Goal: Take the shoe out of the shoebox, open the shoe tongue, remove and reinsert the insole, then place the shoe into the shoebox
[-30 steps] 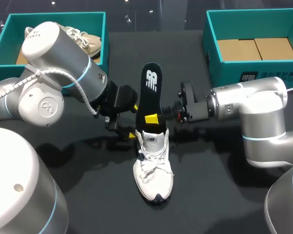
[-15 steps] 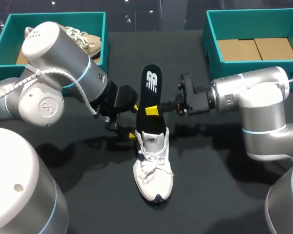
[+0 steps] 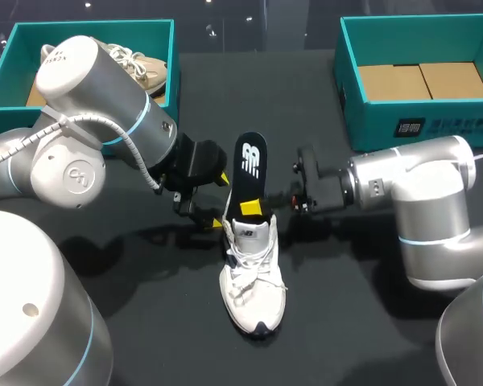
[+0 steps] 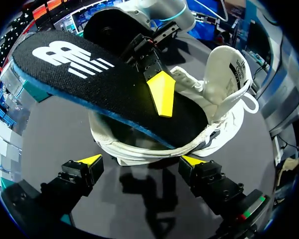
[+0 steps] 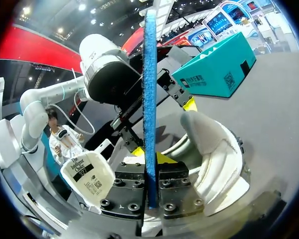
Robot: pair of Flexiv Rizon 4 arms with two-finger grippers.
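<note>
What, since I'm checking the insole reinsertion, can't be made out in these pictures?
- Front end of the insole: head view, hidden inside the white shoe.
- Beige shoe in the left shoebox: head view, mostly behind the left arm.
- White shoe's toe: left wrist view, hidden behind the tongue.

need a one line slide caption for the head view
Right gripper holds a black insole partway in the white sneaker, with the open left gripper beside its heel.

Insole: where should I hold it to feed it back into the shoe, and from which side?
Grip the insole mid-length, just above the shoe collar, pinching its two flat faces, coming from the right. Its front is tucked into the shoe and the logo end juts up free, leaving that side edge open. The right gripper holds it this way.
</note>
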